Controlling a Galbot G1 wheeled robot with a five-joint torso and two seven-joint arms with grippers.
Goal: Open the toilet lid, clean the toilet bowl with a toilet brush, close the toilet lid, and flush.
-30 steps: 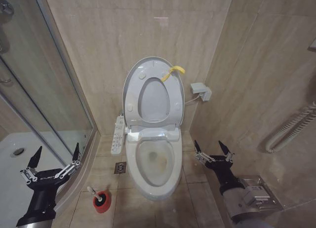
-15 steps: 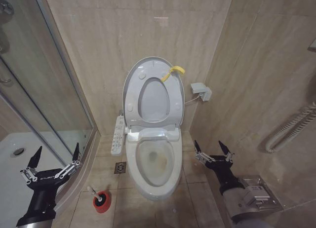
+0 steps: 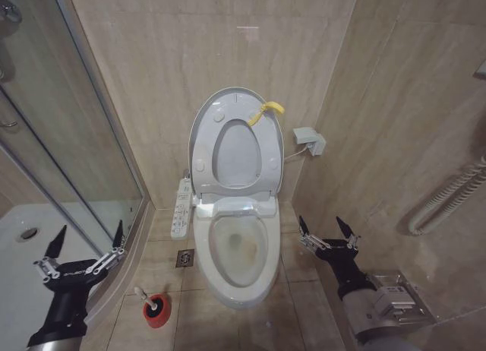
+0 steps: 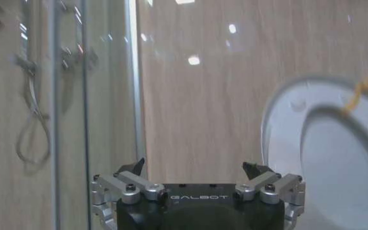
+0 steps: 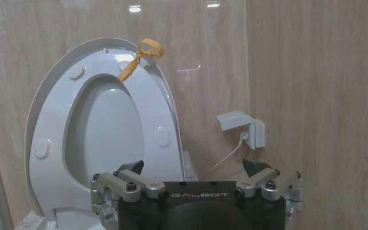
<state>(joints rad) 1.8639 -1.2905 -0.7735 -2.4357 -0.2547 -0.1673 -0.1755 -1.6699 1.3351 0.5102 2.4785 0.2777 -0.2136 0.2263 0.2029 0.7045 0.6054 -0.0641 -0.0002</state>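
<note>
From the head camera, the left gripper (image 3: 85, 246) hung low at the robot's left, its two dark fingers spread wide apart and clamped on nothing; just below it and toward the toilet, the toilet brush (image 3: 154, 305) sat in its red holder on the floor tiles, white handle tilted toward the gripper. The right gripper (image 3: 328, 229) hovered at the robot's right, fingers likewise spread and empty; the toilet bowl (image 3: 238, 252) lay just beside it toward the middle, uncovered, with brownish stain inside. Beyond both grippers the toilet lid (image 3: 203, 131) stood upright against the wall with the seat raised against it, its yellow tab (image 3: 265, 112) at the top edge; a white control panel (image 3: 182, 207) hung beside the bowl on the left gripper's side, and a white wall box (image 3: 310, 141) sat above the right gripper.

From the left wrist camera, the left gripper (image 4: 193, 168) showed its fingertips parted, nothing between them; ahead of it was the tan wall, with the raised lid (image 4: 280, 124) off to one side and the glass shower screen (image 4: 69, 96) to the other.

From the right wrist camera, the right gripper (image 5: 193, 167) also stood parted and empty; the upright lid (image 5: 56, 96) with its yellow tab (image 5: 140, 56) rose ahead of it, and the wall box (image 5: 243, 128) was on the other side.
</note>
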